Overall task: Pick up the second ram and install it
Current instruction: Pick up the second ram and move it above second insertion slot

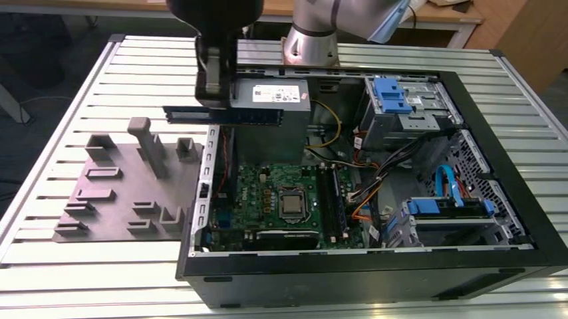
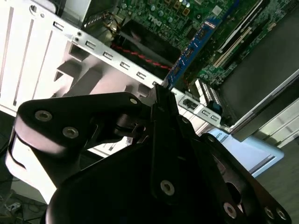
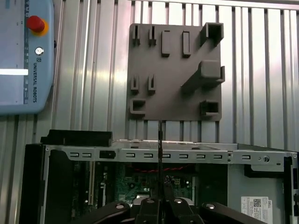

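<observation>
Closest, the black hand (image 2: 161,93) clamps tight on the second ram (image 2: 194,46), held level in open air over the side edge of the computer case (image 1: 210,166), clear of the gray tray (image 1: 116,193) and the motherboard (image 1: 284,193).

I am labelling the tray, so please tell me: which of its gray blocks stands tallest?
The narrow post with the sloping brace; every other block is clearly lower. The end effector holds the second ram.
</observation>
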You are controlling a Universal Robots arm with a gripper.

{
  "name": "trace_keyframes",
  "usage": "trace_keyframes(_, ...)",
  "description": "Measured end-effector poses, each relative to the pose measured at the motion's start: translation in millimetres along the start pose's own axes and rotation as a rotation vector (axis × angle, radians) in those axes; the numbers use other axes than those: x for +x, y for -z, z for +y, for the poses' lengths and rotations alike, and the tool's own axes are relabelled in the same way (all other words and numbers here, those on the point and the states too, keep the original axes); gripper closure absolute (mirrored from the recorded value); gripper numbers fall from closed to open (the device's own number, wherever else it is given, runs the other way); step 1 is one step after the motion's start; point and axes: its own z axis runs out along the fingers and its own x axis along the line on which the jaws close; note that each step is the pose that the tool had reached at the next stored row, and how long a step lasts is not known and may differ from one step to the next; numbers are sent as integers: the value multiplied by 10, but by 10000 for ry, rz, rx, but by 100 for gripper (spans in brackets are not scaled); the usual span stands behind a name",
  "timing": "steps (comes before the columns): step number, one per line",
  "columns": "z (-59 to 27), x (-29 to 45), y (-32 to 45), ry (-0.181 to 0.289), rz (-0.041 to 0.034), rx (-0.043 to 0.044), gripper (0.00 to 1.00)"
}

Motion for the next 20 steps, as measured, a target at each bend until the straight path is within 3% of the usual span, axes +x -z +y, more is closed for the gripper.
trace_keyframes(14, -491, 9, 32, -10, -4, -232, 86)
trace_keyframes(17, -631, 13, 8, -15, -6, -345, 86)
trace_keyframes(20, -708, 16, -40, -15, -8, -367, 86)
